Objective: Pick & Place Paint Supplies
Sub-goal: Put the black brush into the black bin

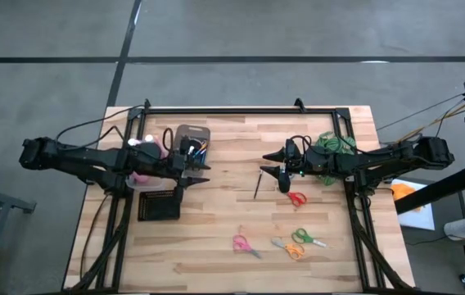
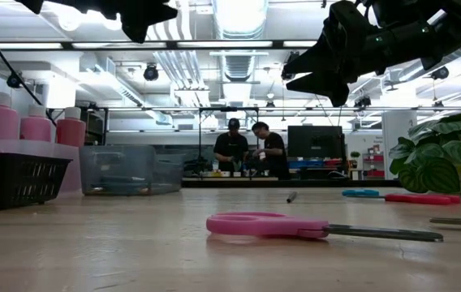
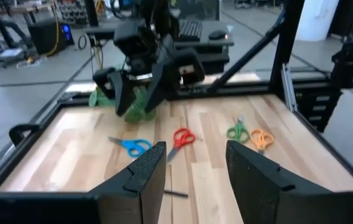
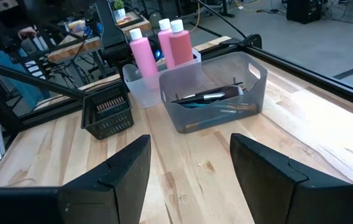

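One thin brush [image 1: 257,185] lies alone on the worktop [image 1: 216,238], just beside the right claw [image 1: 282,174], which hovers with fingers half open and empty. The grey bin [image 4: 217,93] already holds brushes, with pink bottles [image 4: 158,45] behind it. The right claw should probably lower straight down over the handle's middle and close gently. The left claw [image 1: 193,171] waits partly open near the bin.

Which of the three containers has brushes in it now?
The large grey translucent bin: brushes lie in it. The small clear tub beside it holds pink bottles; the black mesh basket shows none.
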You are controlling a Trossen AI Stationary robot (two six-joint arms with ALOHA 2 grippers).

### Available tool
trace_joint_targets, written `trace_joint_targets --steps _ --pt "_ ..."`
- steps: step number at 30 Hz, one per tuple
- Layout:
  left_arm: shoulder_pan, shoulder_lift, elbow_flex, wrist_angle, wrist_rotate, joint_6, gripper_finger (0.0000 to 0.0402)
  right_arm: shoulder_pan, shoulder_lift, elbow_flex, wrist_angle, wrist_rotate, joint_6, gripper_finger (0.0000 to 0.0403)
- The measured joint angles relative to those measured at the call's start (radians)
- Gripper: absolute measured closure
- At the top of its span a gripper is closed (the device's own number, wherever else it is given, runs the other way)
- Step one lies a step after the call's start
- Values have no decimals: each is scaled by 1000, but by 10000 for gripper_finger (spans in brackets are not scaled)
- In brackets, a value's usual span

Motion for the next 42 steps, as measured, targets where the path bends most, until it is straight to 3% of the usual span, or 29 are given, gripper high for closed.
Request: trace_joint_targets --steps 10,42 --pt "0 0 0 -146 1 -31 236 0 0 0 0 0 0 186" --pt "0 0 6 -136 0 -81 236 0 0 0 13 -17 -13 186"
